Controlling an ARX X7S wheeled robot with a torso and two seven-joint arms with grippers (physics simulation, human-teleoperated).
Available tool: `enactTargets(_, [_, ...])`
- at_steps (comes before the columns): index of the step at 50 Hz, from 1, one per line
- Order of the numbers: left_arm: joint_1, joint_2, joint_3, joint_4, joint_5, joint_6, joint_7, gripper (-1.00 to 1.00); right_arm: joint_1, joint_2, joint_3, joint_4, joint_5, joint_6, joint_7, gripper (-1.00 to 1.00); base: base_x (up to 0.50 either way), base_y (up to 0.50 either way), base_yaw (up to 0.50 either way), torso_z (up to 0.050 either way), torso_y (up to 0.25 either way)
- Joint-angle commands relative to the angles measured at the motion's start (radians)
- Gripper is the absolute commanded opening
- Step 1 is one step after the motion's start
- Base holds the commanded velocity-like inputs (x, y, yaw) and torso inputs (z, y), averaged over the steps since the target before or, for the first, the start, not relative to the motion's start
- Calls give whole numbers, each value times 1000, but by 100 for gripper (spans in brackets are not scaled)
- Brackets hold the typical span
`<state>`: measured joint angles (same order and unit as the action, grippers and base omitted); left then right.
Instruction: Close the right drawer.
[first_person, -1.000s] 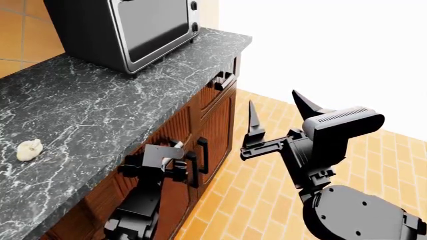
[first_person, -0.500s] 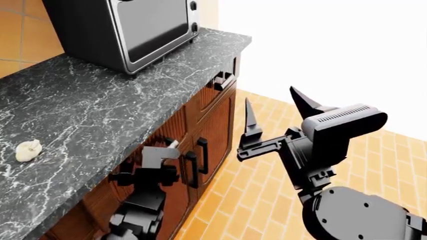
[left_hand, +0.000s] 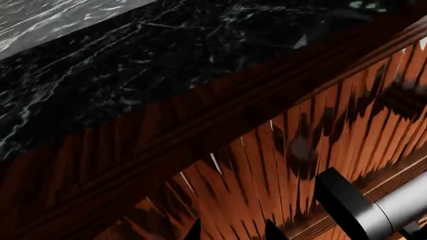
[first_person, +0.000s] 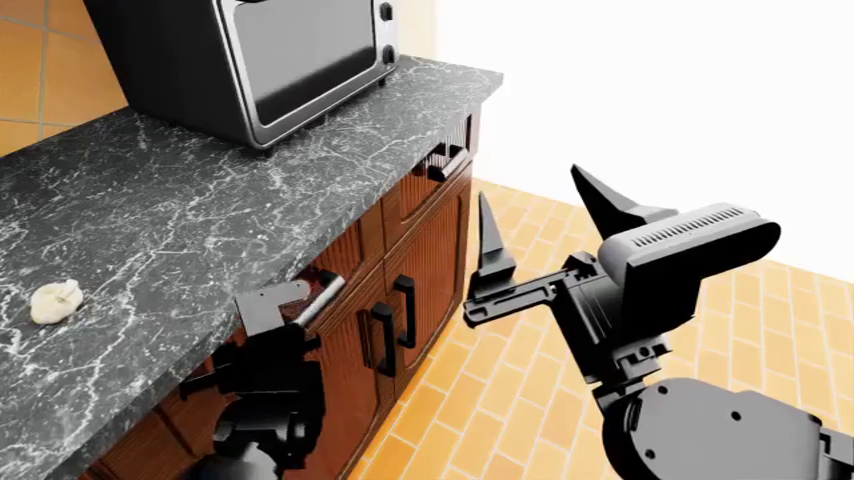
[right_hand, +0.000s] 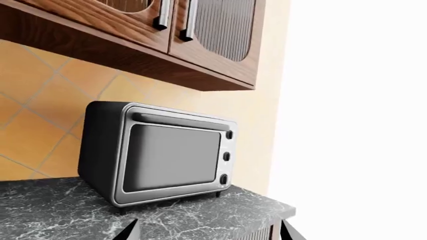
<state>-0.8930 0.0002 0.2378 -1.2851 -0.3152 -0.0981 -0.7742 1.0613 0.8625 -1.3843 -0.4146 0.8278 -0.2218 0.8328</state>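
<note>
The right drawer (first_person: 350, 252) is a reddish-brown wood front under the marble counter, with a silver-grey bar handle (first_person: 320, 297). It sits close in to the cabinet face. My left gripper (first_person: 283, 303) is pressed up against this front beside the handle. In the left wrist view the panelled front (left_hand: 267, 150) fills the picture, with the handle (left_hand: 393, 212) at one side. The left gripper's (left_hand: 233, 234) two dark tips stand apart with nothing between them. My right gripper (first_person: 541, 225) is open and empty in the air over the floor, away from the cabinets; it also shows in the right wrist view (right_hand: 208, 232).
A toaster oven (first_person: 267, 50) stands on the grey marble counter (first_person: 200, 200), and a small pale lump (first_person: 56, 300) lies near the counter's left end. Tall cabinet doors with dark upright handles (first_person: 400, 310) are below the drawer. Another drawer front (first_person: 447, 160) is at the far end. Wall cabinets (right_hand: 133, 30) hang above.
My left gripper has moved in toward the cabinet, and the drawer's silver handle and front have gone in with it. The right arm has drifted slightly left.
</note>
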Motion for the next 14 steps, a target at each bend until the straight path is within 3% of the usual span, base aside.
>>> enactTargets(1, [-42,-66,-58,-24,321,-41,-488,100,2,6,3,-19,-5,10,3,100,9,5,19,0,0])
enactTargets(14, [-47,-60,-29,-24,322,-21,-484,100,5,9,8,-28,-5,17,7,100,16,2,24,0,1])
